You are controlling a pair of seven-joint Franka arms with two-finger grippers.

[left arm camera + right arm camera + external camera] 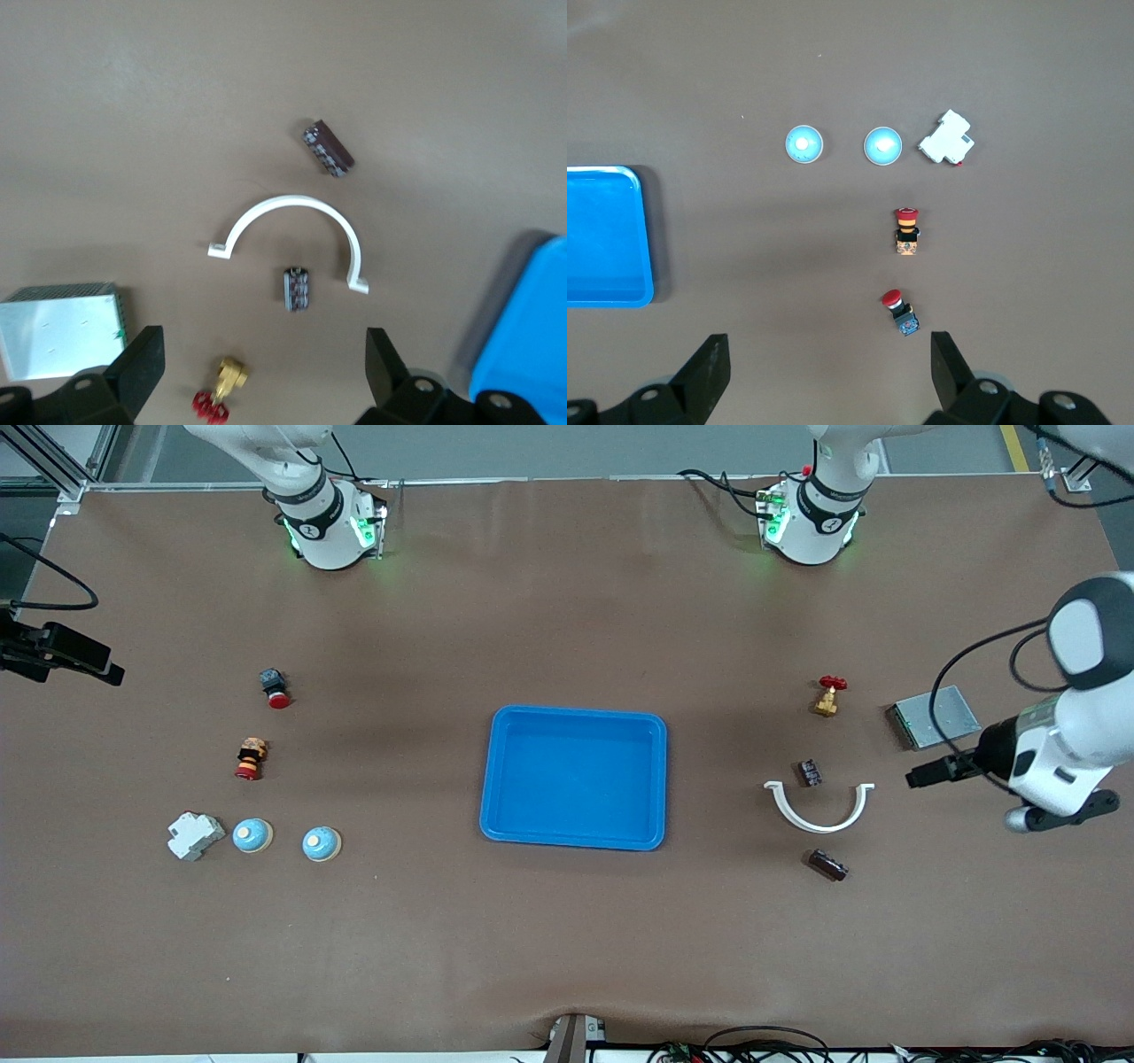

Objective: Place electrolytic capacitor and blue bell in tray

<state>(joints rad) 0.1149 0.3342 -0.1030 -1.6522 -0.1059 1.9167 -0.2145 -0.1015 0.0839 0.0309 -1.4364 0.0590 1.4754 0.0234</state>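
- The blue tray (574, 778) sits near the middle of the table, with nothing in it.
- Two blue bells lie toward the right arm's end of the table, side by side: one bell (321, 844) closer to the tray, the other bell (252, 835) just beside a white breaker block (195, 836).
- Farther from the front camera than the bells lie two red-capped push buttons on their sides: an orange-banded button (251, 758) and, farther still, a dark-bodied button (275, 687).
- Toward the left arm's end, a white half-ring clip (819, 807) lies flat, its open side facing the arms' bases.
- One dark capacitor (808, 771) lies in the mouth of the clip; a second capacitor (827, 864) lies apart from the clip, nearer the front camera.
- A small brass valve with a red handle (828, 695) lies farther from the front camera than the clip, and a grey metal box (934, 716) sits beside it, close to the table's edge.
- The left gripper (264, 361) hangs over the valve and the clip, its fingers spread wide and holding nothing.
- The right gripper (830, 370) hangs above the table near the dark-bodied button, its fingers spread wide and holding nothing.
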